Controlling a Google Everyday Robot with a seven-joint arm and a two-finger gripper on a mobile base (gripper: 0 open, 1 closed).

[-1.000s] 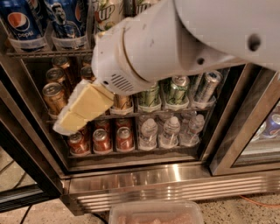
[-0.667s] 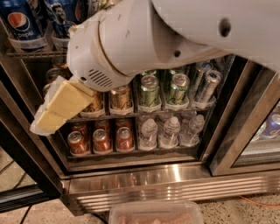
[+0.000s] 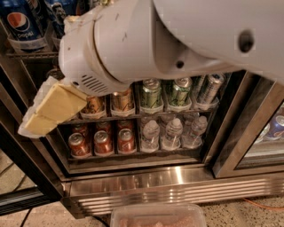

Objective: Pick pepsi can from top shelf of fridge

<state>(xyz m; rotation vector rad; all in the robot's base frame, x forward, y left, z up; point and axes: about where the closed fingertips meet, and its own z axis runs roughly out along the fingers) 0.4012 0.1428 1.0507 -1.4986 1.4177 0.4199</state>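
I am holding my gripper (image 3: 39,120) out in front of the open fridge (image 3: 177,179), low and to the left. It is hanging below the top shelf (image 3: 27,54) and level with the row of gold cans (image 3: 122,100). From this angle I cannot tell whether it is open or closed, and nothing is showing in its grasp. My arm (image 3: 186,40) is filling most of the upper view and hiding much of the top shelf.

The pepsi can (image 3: 21,24) is standing upright at the far left of that shelf, up and to the left of my gripper and apart from it, sitting in a clear plastic front stop. A second blue can (image 3: 62,12) is peeking out just beside it.

I am judging the can to be full, so moderately heavy, with thin walls that will dent under a hard squeeze. Its painted side will likely be slick, perhaps damp from the cold. I am planning to take it across the middle of the body, above the plastic stop and below the silver rim, squeezing firmly but gently, then lifting it clear of the stop before drawing it out.
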